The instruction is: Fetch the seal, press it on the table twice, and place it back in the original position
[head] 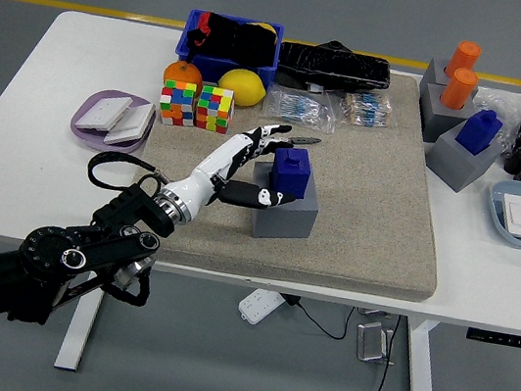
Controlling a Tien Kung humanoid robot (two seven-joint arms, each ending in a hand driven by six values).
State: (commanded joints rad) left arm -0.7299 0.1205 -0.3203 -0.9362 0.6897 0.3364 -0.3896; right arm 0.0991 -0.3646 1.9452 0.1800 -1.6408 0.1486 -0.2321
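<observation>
Grey floor with a yellow line runs behind a white worktop (25, 119), the middle of which is covered by a beige felt mat (378, 204). Near the mat's middle a grey block holder (287, 218) carries the dark blue block-shaped seal (293, 172), upright in its socket with its stepped top standing proud.

Reaching in from the lower left, the left hand (245, 168) has its white-and-black fingers (268, 135) spread open and holding nothing. The thumb lies just in front of the seal's lower near face, and the other fingers reach past its far left side. I cannot tell whether any of them is touching it. The right hand is out of view.

By its look the seal is a rigid moulded plastic piece, probably light, with smooth flat faces that could slip under a weak pinch. It should not deform or break under a firm squeeze. The sensible hold is on the two opposite side faces of the upper body, thumb against fingers, well above the holder's rim so the lift comes straight out of the socket. Pulled at a slant, the seal may bind and drag the light holder along.
</observation>
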